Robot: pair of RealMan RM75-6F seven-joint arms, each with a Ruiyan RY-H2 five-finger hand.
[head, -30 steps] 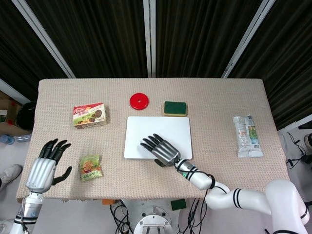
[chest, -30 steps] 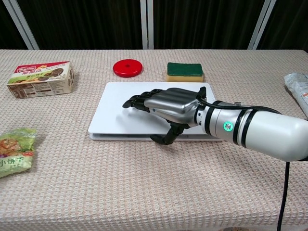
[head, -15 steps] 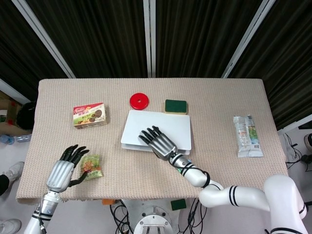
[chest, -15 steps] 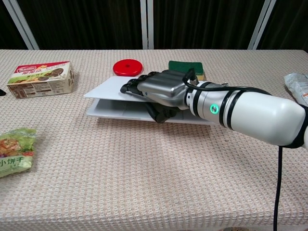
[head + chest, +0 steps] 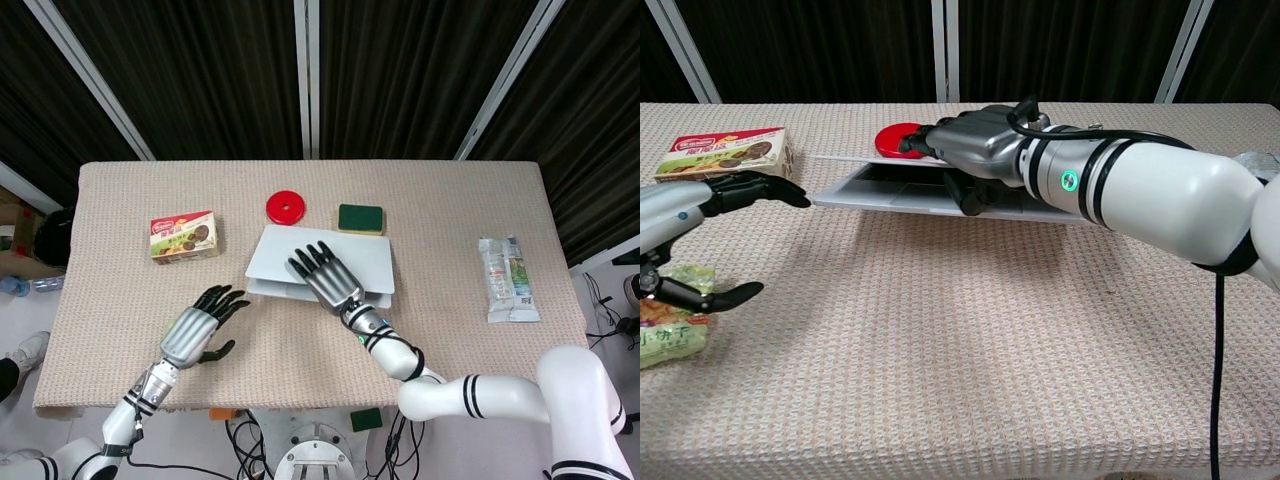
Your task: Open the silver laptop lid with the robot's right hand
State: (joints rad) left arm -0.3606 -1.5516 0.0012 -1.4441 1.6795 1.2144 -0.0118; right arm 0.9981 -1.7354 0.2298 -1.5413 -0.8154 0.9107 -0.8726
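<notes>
The silver laptop (image 5: 368, 262) lies mid-table with its lid raised a little off the base (image 5: 880, 193). The front edge of the lid (image 5: 855, 158) floats above the keyboard. My right hand (image 5: 324, 276) grips that lid, fingers laid flat on top and the thumb (image 5: 966, 196) tucked under it; the chest view shows the same hand (image 5: 975, 148). My left hand (image 5: 199, 333) hovers over the table left of the laptop, fingers spread and holding nothing, also at the left edge of the chest view (image 5: 700, 215).
Behind the laptop sit a red disc (image 5: 286, 207) and a green sponge (image 5: 360, 218). A snack box (image 5: 184, 236) lies at the left, a white packet (image 5: 508, 279) at the right. A green snack bag (image 5: 670, 336) lies beneath my left hand.
My right hand has lifted the lid from flat to a small gap and moved further back. The left hand has swung in from the table's left edge toward the laptop, over the snack bag.
</notes>
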